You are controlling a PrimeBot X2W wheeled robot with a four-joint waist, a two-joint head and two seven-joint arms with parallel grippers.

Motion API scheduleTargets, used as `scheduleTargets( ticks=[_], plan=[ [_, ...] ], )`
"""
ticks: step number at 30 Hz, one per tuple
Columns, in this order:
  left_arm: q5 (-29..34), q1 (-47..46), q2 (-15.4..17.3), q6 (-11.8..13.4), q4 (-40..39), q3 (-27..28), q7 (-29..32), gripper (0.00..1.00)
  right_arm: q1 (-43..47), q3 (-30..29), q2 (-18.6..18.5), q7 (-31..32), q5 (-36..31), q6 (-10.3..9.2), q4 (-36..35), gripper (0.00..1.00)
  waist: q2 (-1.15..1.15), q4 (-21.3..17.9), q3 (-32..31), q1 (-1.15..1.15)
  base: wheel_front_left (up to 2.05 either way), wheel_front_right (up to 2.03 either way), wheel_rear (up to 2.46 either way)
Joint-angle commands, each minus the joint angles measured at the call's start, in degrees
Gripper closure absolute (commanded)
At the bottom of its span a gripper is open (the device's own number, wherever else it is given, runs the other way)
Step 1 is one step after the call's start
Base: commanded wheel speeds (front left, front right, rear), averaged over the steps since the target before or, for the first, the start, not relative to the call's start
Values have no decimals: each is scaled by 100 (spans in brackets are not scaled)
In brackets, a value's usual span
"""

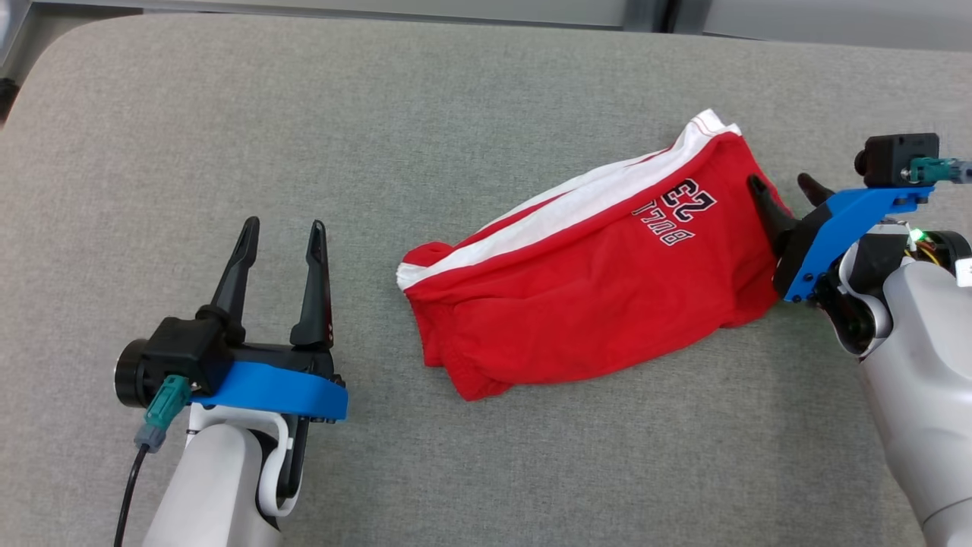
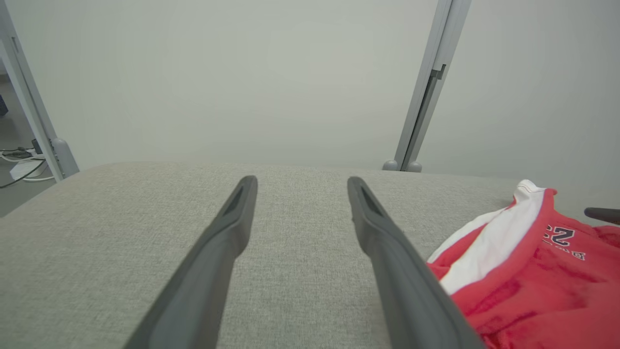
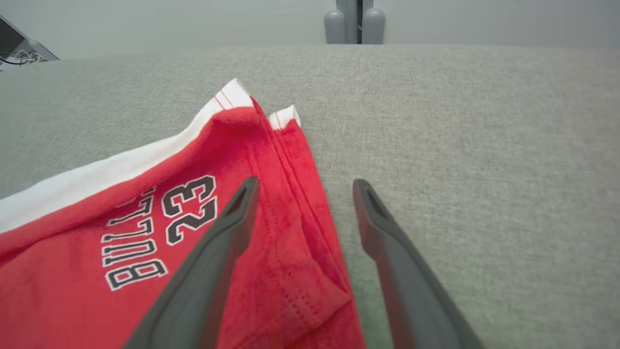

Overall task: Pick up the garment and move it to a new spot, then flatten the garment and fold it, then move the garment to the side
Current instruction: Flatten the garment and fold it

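Garment [image 1: 585, 281]: 1 pair of red shorts with a white stripe [image 1: 577, 201] along the far edge and dark lettering with the number 23 [image 1: 689, 199] near the right end. It lies loosely bunched and partly doubled over on the grey fabric surface [image 1: 456, 99]. In the head view it sits right of centre, slanting from lower left up to upper right. 2 white-tipped hem corners mark its upper right end.

Left gripper [image 1: 284, 224]: at the lower left of the head view, well apart from the garment, its 2 dark fingers spread wide with nothing between them. It is over bare fabric surface. A blue bracket [image 1: 273, 389] and a cable [image 1: 127, 490] sit at its wrist. Its wrist view shows the red cloth off to the right and a grey post [image 2: 426, 97] beyond the surface's far edge.

Right gripper [image 1: 779, 180]: at the garment's right end, fingers spread wide and pinching nothing. In its wrist view 1 finger [image 3: 213, 252] lies over the red cloth beside the 23. The other finger [image 3: 397, 252] is over bare surface, and the garment's stitched edge runs between them. Whether either finger touches the cloth cannot be told.
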Motion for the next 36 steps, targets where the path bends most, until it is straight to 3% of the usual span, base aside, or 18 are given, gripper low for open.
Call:
scheduleTargets(
  ticks=[1, 8, 9, 10, 11, 22, 30, 36],
  plan=[
    [40, 18, -3, -33, -13, 22, -25, 0, -79, -32, -13, -34, -74, 1, 53, 0, 0, 32, 24, 0, 0, 0, 0],
    [225, 40, -172, -199, 72, 194, -25, 0, -129, -4, 366, 305, -693, 8, 810, 0, 0, 143, 60, 0, 0, 0, 0],
    [229, 45, -190, -216, 92, 203, -25, 0, -105, 15, 414, 330, -709, 9, 846, 25, 0, 144, 57, 0, 0, 0, 0],
    [239, 49, -205, -230, 112, 217, -25, 0, -88, 23, 440, 307, -728, 9, 864, 76, 0, 142, 50, 0, 0, 0, 0],
    [261, 53, -213, -239, 128, 235, -25, 0, -66, 24, 456, 271, -727, 10, 866, 100, 0, 137, 37, 0, 0, 0, 0],
    [426, 275, -157, -315, 206, 245, -26, 0, 406, -742, 143, -736, -575, 1, 486, 100, 0, -95, -417, 0, 0, 0, 0],
    [449, 559, -75, -335, 163, 254, -26, 0, 978, -1426, -204, -1065, -1352, 2, 159, 100, 0, -376, -804, 0, 0, 0, 0],
    [413, 715, -50, -335, 197, 189, -26, 0, 1391, -1953, 25, -976, -1955, 1, -346, 100, 0, -442, -1032, 0, 0, 0, 0]
  ],
)
